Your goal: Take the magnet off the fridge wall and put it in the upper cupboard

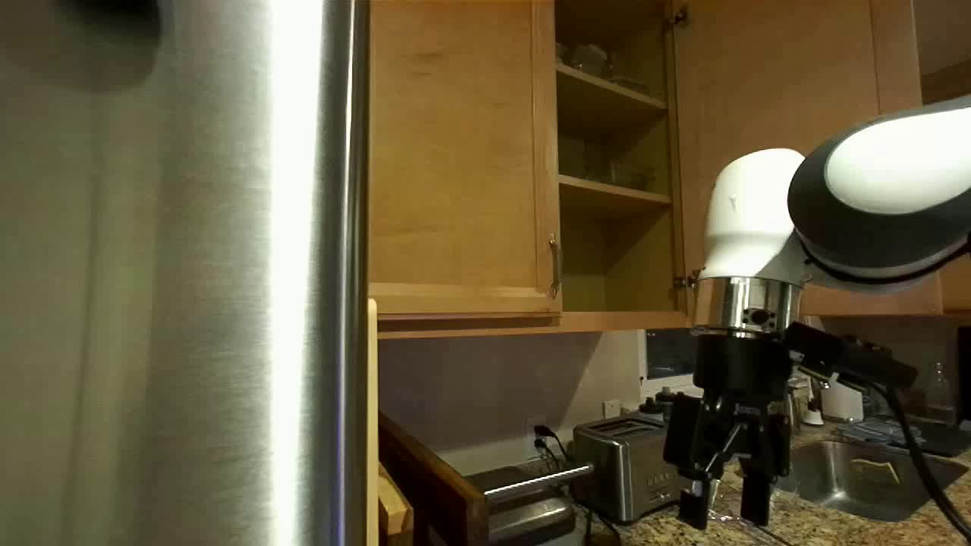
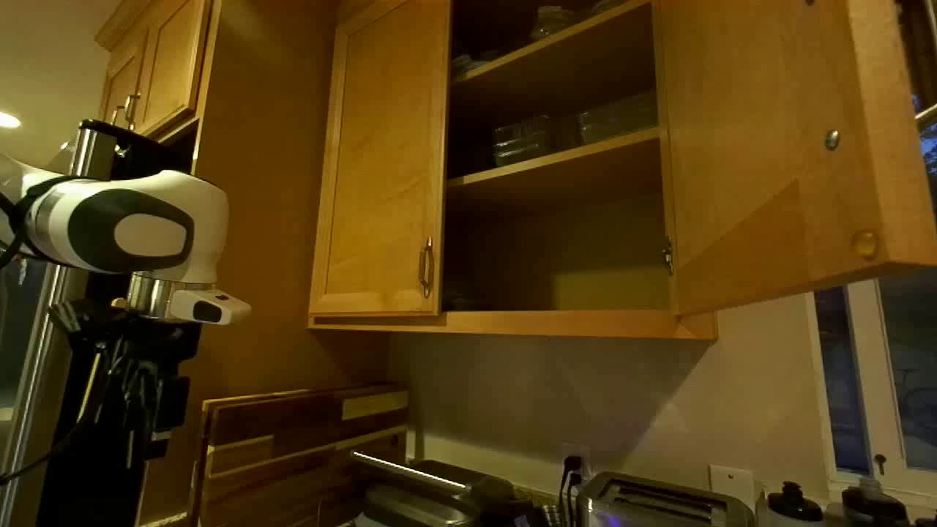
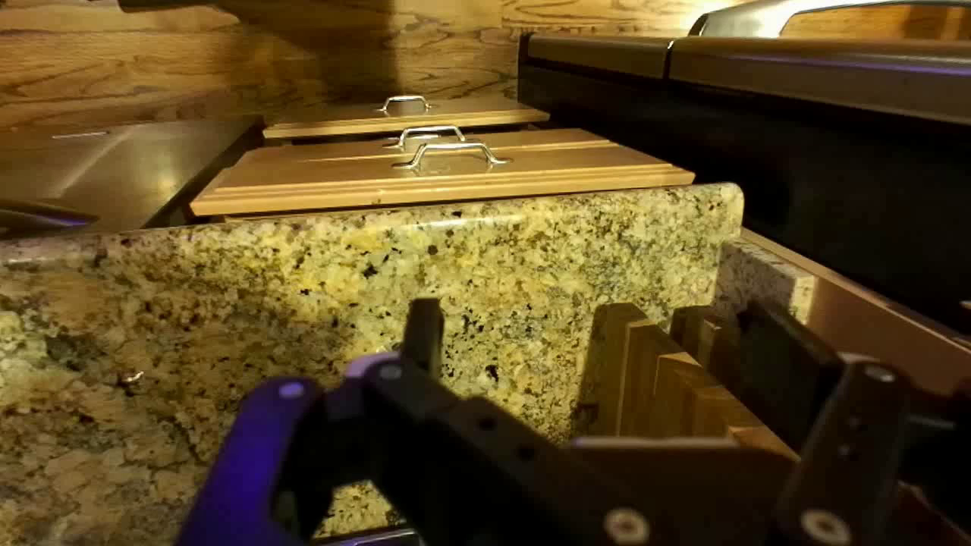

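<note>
The magnet is a pale, narrow upright strip along the dark edge of the fridge wall in an exterior view. I cannot make it out in the wrist view, where the fridge's black side shows at upper right. The upper cupboard has its right door swung open and its left door shut; its shelves also show in an exterior view. My gripper points down, open and empty, to the right of the magnet and apart from it. Its spread fingers also show in the wrist view.
Wooden boards lean below the cupboard beside a silver-handled appliance and a toaster. The open cupboard door juts outward. A sink sits in the granite counter. Glass containers stand on the middle shelf.
</note>
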{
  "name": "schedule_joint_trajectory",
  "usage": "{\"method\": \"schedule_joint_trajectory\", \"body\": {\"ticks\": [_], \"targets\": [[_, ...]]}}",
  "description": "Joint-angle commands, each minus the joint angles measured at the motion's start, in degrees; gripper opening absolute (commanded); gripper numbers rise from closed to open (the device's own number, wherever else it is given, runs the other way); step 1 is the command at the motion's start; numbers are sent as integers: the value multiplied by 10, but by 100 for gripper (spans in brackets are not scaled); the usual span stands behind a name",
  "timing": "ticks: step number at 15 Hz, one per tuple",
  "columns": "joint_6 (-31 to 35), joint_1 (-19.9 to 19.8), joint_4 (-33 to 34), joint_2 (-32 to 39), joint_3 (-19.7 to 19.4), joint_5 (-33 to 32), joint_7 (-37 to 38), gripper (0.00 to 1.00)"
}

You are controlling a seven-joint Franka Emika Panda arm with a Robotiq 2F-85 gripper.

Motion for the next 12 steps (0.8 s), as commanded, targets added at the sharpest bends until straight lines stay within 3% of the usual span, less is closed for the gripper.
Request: {"method": "schedule_joint_trajectory", "body": {"ticks": [1,8,12], "targets": [[-3,-3,2,0,2,1,-2,100],[2,-6,3,1,4,-3,-2,100],[37,-9,31,22,-1,-25,-41,100]]}}
